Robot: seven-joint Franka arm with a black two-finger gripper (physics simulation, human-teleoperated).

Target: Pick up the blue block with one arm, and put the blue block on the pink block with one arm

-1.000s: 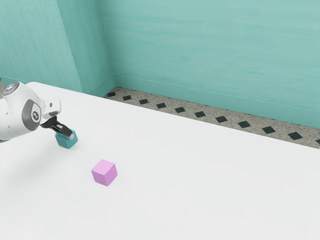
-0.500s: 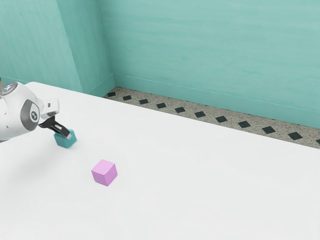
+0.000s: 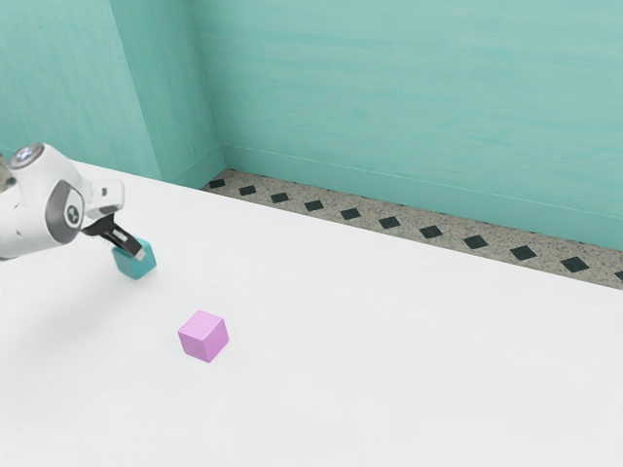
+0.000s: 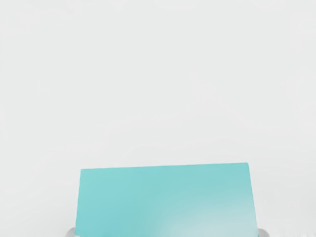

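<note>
The blue block [image 3: 136,263], teal in colour, is held in my gripper [image 3: 133,255] at the exterior view's left, a little above the white table [image 3: 389,341]. The black fingers clamp it from two sides. In the wrist view the blue block [image 4: 165,200] shows as a wide teal face just under my hand, with grey finger pads [image 4: 70,232] at its lower corners. The pink block [image 3: 202,336] rests on the table, nearer the front and to the right of the held block, apart from it.
A teal wall [image 3: 409,97] runs behind the table, with a strip of speckled floor with dark diamonds [image 3: 389,222] along it. A wall corner juts out at the exterior view's upper left. Open white tabletop spreads to the right of the pink block.
My gripper has lifted the blue block off the table and carried it slightly up and to the right. The pink block has stayed where it was.
</note>
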